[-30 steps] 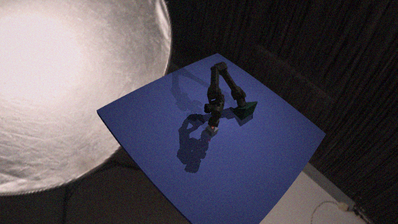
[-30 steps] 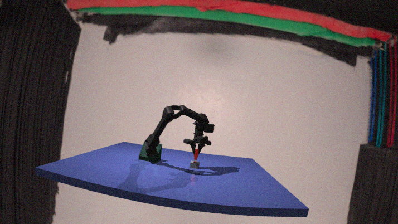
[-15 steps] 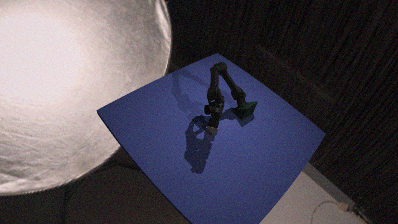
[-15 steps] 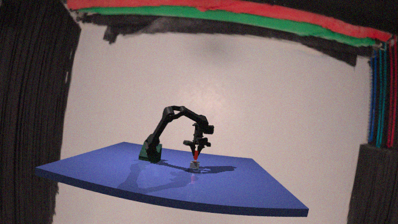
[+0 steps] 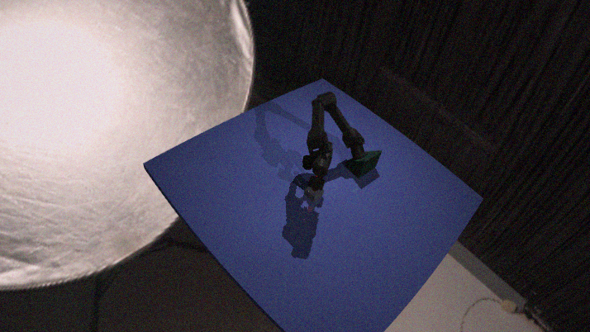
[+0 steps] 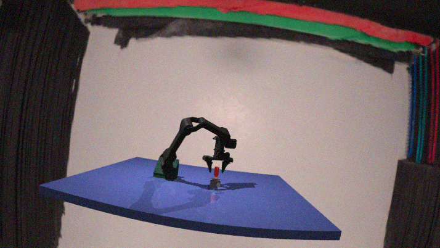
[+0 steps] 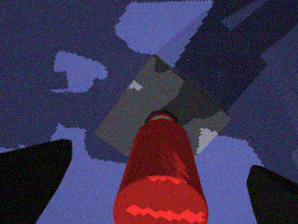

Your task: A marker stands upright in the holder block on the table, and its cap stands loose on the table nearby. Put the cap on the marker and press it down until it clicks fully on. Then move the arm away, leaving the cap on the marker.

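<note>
My gripper point(image 6: 217, 169): jaws spread wide, holding nothing | red cap point(image 7: 161, 183): upright between and just below my fingertips, touching neither, seated atop the marker | holder block point(image 6: 214, 184): directly beneath, on the blue table point(image 6: 277, 210)

— Behind the blue tabletop point(image 6: 277, 210)?
— Pale off-white wall point(image 6: 277, 108), evenly lit, faint brighter patch near the middle. Above it, a ragged black band, then 2 stripes along the top: green point(image 6: 246, 18) under red point(image 6: 246, 7).
— To the sides?
— Dark ribbed curtain point(image 6: 34, 123) on the left. On the right, thin vertical lines in blue, teal and red point(image 6: 423, 105) over another dark block.
— From above?
— Huge round silvery-white diffuser point(image 5: 103, 124), glowing brightest toward its upper left. Black pleated drapes point(image 5: 475, 83) behind. Pale floor point(image 5: 446, 301) at lower right, with a thin looped cable point(image 5: 483, 307). Soft dark shadows across the blue surface.
</note>
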`<action>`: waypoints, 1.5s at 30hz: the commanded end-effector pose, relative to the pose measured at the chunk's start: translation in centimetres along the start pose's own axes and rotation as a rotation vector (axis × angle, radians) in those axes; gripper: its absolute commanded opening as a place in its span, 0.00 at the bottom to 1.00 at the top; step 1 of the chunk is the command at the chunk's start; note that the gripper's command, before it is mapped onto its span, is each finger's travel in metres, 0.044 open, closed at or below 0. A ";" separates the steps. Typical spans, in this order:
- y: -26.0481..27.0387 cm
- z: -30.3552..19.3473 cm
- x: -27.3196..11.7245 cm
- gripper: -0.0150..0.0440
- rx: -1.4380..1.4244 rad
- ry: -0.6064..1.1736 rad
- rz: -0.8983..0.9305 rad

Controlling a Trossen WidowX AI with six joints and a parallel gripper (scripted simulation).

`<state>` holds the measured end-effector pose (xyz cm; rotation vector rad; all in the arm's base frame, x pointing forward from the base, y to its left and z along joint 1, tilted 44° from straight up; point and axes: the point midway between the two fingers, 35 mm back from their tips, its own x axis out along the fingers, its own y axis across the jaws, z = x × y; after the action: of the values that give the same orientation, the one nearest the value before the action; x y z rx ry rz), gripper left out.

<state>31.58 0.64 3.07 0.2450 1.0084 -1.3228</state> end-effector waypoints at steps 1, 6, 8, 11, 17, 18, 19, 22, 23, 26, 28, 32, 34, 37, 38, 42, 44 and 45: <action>0.1 0.0 -0.8 1.00 0.000 0.001 0.000; 0.1 -0.1 -6.7 1.00 -0.001 0.003 0.001; 0.0 -0.1 -7.5 1.00 -0.001 0.002 0.000; 0.0 -0.1 -7.5 1.00 -0.001 0.002 0.000; 0.0 0.0 -7.2 0.78 -0.331 0.000 0.002; 0.0 0.0 -7.1 0.73 -0.427 0.000 0.002; 0.0 0.0 -7.0 0.69 -0.523 -0.001 0.002; 0.0 0.0 -6.8 0.56 -0.809 -0.003 0.002; 0.0 0.0 -6.7 0.51 -0.905 -0.004 0.002; -0.1 0.0 -6.6 0.38 -1.044 -0.005 0.002; -0.1 0.0 -6.6 0.29 -1.044 -0.005 0.002; -0.1 0.0 -6.6 0.25 -1.044 -0.005 0.002; -0.1 0.0 -6.6 0.25 -1.044 -0.005 0.002; -0.1 0.0 -6.6 0.25 -1.044 -0.005 0.002; -0.1 0.0 -6.6 0.25 -1.044 -0.005 0.002; -0.1 0.0 -6.6 0.25 -1.044 -0.005 0.002; 0.0 0.0 -6.4 0.25 -1.044 -0.005 0.002; 0.0 0.0 -6.4 0.25 -1.044 -0.005 0.002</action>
<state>32.06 5.10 7.76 -0.5368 1.5508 -0.6595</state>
